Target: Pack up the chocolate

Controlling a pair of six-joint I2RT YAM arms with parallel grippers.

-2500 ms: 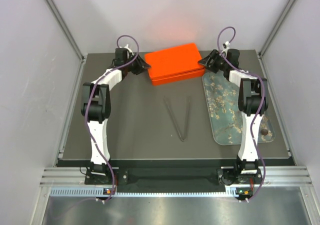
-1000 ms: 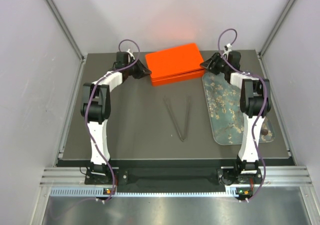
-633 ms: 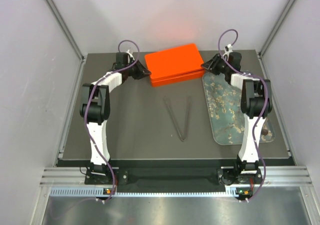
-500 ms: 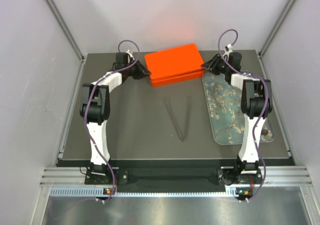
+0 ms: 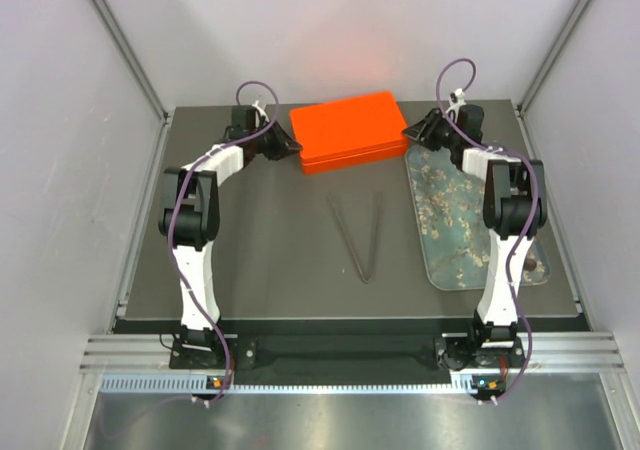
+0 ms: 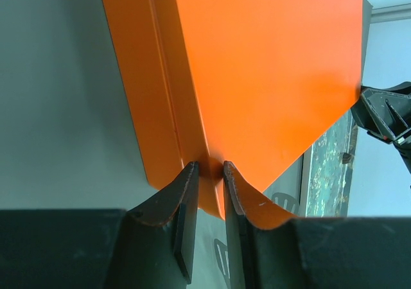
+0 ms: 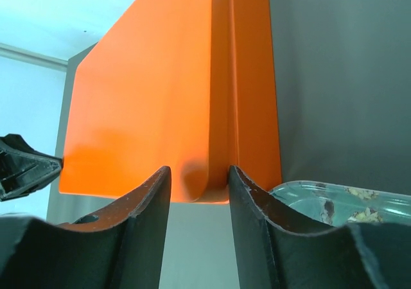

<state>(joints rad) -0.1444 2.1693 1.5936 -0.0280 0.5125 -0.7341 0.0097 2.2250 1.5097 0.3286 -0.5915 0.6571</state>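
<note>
Your top camera looks down on the whole desk (image 5: 270,260) from above and behind. Each wrist camera sits close, facing opposite ends of the orange tin (image 5: 348,128), which all three views share.

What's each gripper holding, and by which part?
Left gripper pinches the orange tin by the lid rim at its left end. Right gripper straddles the rim at the right end; whether it is clamped cannot be told.
</note>
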